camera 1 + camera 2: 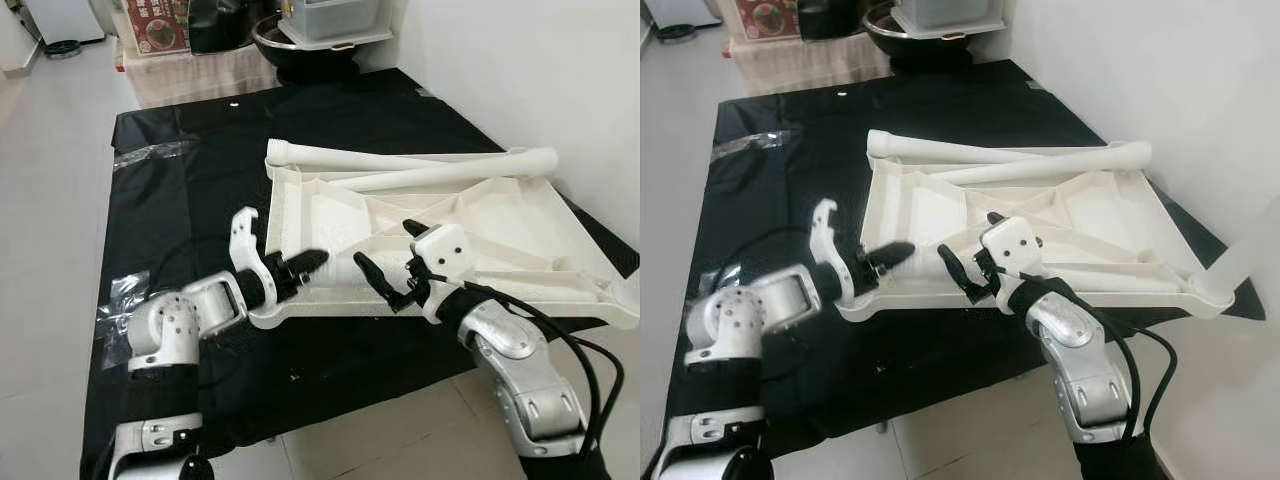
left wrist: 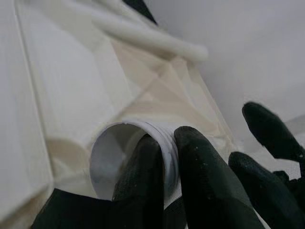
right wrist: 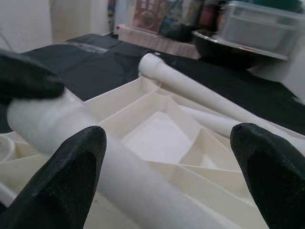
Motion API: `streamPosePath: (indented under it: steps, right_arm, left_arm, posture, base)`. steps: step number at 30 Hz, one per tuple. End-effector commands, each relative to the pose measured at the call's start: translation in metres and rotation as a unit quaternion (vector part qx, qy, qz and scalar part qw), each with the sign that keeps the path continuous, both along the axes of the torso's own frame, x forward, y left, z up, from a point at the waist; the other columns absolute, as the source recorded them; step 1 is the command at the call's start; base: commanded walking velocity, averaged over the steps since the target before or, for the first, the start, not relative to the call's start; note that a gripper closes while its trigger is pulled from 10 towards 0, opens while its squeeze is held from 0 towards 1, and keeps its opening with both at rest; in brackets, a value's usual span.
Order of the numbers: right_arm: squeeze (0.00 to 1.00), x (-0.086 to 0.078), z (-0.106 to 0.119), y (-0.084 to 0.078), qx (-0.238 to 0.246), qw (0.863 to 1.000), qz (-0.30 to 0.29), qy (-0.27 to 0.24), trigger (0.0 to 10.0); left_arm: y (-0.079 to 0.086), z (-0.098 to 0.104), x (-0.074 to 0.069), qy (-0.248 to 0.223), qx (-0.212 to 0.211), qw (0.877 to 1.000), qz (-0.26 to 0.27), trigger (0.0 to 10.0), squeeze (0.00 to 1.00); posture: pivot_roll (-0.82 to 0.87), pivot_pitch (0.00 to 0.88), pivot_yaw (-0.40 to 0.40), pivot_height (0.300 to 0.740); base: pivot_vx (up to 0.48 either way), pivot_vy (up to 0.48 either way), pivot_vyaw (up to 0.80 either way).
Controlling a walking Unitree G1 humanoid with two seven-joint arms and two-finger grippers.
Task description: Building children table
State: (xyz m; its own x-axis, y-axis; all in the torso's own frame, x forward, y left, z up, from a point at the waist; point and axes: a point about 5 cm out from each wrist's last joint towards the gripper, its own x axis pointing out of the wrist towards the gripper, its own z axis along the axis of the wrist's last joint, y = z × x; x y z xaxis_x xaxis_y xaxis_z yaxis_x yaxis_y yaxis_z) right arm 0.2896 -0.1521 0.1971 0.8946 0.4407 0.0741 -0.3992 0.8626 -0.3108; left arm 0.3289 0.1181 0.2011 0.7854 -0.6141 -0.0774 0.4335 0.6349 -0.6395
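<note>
Black fingers of the left claw point(image 1: 300, 268) pinch the threaded end of a white table leg point(image 1: 335, 270) lying across the upturned white tabletop point(image 1: 500, 225). The right claw point(image 1: 385, 265) hangs spread over that leg. Two more legs point(image 1: 420, 160) lie at the tabletop's far edge.

A black cloth point(image 1: 180, 210) covers the work table, with crinkled clear plastic wrap point(image 1: 122, 300) lying on it. Beyond it stand a dark round pot point(image 1: 300, 55) and a translucent storage box point(image 1: 330, 20).
</note>
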Motion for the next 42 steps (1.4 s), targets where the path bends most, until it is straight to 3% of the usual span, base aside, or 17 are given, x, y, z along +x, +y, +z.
streamPosePath:
  steps: [1, 2, 3, 4, 6, 7, 10, 14, 19, 22, 26, 30, 32, 33, 34, 37, 42]
  right_arm:
    - [0.00, 0.001, 0.009, -0.002, 0.044, 0.999, -0.008, -0.007, 10.0]
    - [0.00, 0.001, 0.009, -0.002, 0.044, 0.999, -0.008, -0.007, 10.0]
    - [0.00, 0.003, 0.019, -0.006, 0.117, 0.993, -0.013, -0.007, 10.0]
    - [0.00, 0.003, 0.019, -0.006, 0.117, 0.993, -0.013, -0.007, 10.0]
    - [0.00, 0.003, 0.029, -0.008, 0.193, 0.981, -0.004, -0.006, 10.0]
    - [0.00, 0.003, 0.029, -0.008, 0.193, 0.981, -0.004, -0.006, 10.0]
    - [0.00, -0.002, 0.043, -0.006, 0.312, 0.949, 0.053, 0.000, 10.0]
    - [0.00, -0.009, 0.047, -0.003, 0.377, 0.919, 0.109, 0.013, 10.0]
    - [0.00, -0.020, 0.029, 0.007, 0.395, 0.900, 0.170, 0.076, 10.0]
    - [0.00, -0.014, -0.006, 0.013, 0.390, 0.899, 0.106, 0.167, 10.0]
    - [0.00, -0.008, -0.019, 0.011, 0.405, 0.890, 0.060, 0.200, 10.0]
    - [0.00, -0.003, -0.014, 0.014, 0.440, 0.873, 0.060, 0.203, 10.0]
    - [0.00, -0.003, -0.014, 0.014, 0.440, 0.873, 0.060, 0.203, 10.0]
    - [0.00, 0.003, -0.010, 0.018, 0.486, 0.850, 0.059, 0.196, 10.0]
    - [0.00, 0.003, -0.010, 0.018, 0.486, 0.850, 0.059, 0.196, 10.0]
    - [0.00, 0.011, -0.005, 0.025, 0.538, 0.819, 0.063, 0.192, 10.0]
    - [0.00, 0.022, -0.002, 0.040, 0.556, 0.803, 0.069, 0.203, 10.0]
  left_arm:
    - [0.014, 0.008, 0.000, -0.022, -0.001, 0.999, 0.032, 0.0, 0.00]
    - [0.014, 0.008, 0.000, -0.022, -0.001, 0.999, 0.032, 0.0, 0.00]
    - [0.024, 0.019, -0.002, -0.047, -0.019, 0.998, 0.043, 0.0, 0.00]
    - [0.024, 0.019, -0.002, -0.047, -0.019, 0.998, 0.043, 0.0, 0.00]
    - [0.032, 0.023, -0.005, -0.062, -0.029, 0.996, 0.051, 0.0, 0.00]
    - [0.032, 0.023, -0.005, -0.062, -0.029, 0.996, 0.051, 0.0, 0.00]
    - [0.044, 0.027, -0.012, -0.075, -0.063, 0.993, 0.068, 0.0, 0.00]
    - [0.047, 0.032, -0.019, -0.093, -0.094, 0.989, 0.069, 0.0, 0.00]
    - [0.050, 0.037, -0.023, -0.109, -0.124, 0.984, 0.072, 0.0, 0.00]
    - [0.049, 0.038, -0.027, -0.115, -0.134, 0.982, 0.069, 0.0, 0.00]
    - [0.047, 0.036, -0.030, -0.112, -0.140, 0.982, 0.067, 0.0, 0.00]
    - [0.042, 0.033, -0.034, -0.106, -0.152, 0.981, 0.059, 0.0, 0.00]
    - [0.042, 0.033, -0.034, -0.106, -0.152, 0.981, 0.059, 0.0, 0.00]
    - [0.039, 0.031, -0.036, -0.104, -0.160, 0.980, 0.050, 0.0, 0.00]
    - [0.039, 0.031, -0.036, -0.104, -0.160, 0.980, 0.050, 0.0, 0.00]
    - [0.037, 0.029, -0.038, -0.100, -0.173, 0.979, 0.046, 0.0, 0.00]
    - [0.034, 0.027, -0.040, -0.098, -0.178, 0.978, 0.040, 0.0, 0.00]
  posture:
    - [-0.09, 0.105, 0.000, 0.740]
    - [-0.09, 0.105, 0.000, 0.740]
    - [-0.08, 0.105, 0.000, 0.740]
    - [-0.08, 0.105, 0.000, 0.740]
    - [-0.08, 0.106, -0.002, 0.740]
    - [-0.08, 0.106, -0.002, 0.740]
    - [-0.08, 0.107, -0.004, 0.740]
    - [-0.08, 0.108, -0.010, 0.740]
    - [-0.07, 0.108, -0.014, 0.740]
    - [-0.07, 0.109, -0.019, 0.740]
    - [-0.06, 0.110, -0.022, 0.740]
    - [-0.06, 0.113, -0.022, 0.740]
    - [-0.06, 0.113, -0.022, 0.740]
    - [-0.06, 0.114, -0.022, 0.740]
    - [-0.06, 0.114, -0.022, 0.740]
    - [-0.05, 0.115, -0.019, 0.740]
    - [-0.04, 0.115, -0.019, 0.740]
  base:
    - [0.000, 0.000, 0.00]
    - [0.000, 0.000, 0.00]
    - [0.000, 0.000, 0.00]
    - [0.000, 0.000, 0.00]
    - [0.000, 0.000, 0.00]
    - [0.000, 0.000, 0.00]
    - [0.000, 0.000, 0.00]
    - [0.000, 0.000, 0.00]
    - [0.000, 0.000, 0.00]
    - [0.000, 0.000, 0.00]
    - [0.000, 0.000, 0.00]
    - [0.000, 0.000, 0.00]
    - [0.000, 0.000, 0.00]
    - [0.000, 0.000, 0.00]
    - [0.000, 0.000, 0.00]
    - [0.000, 0.000, 0.00]
    - [0.000, 0.000, 0.00]
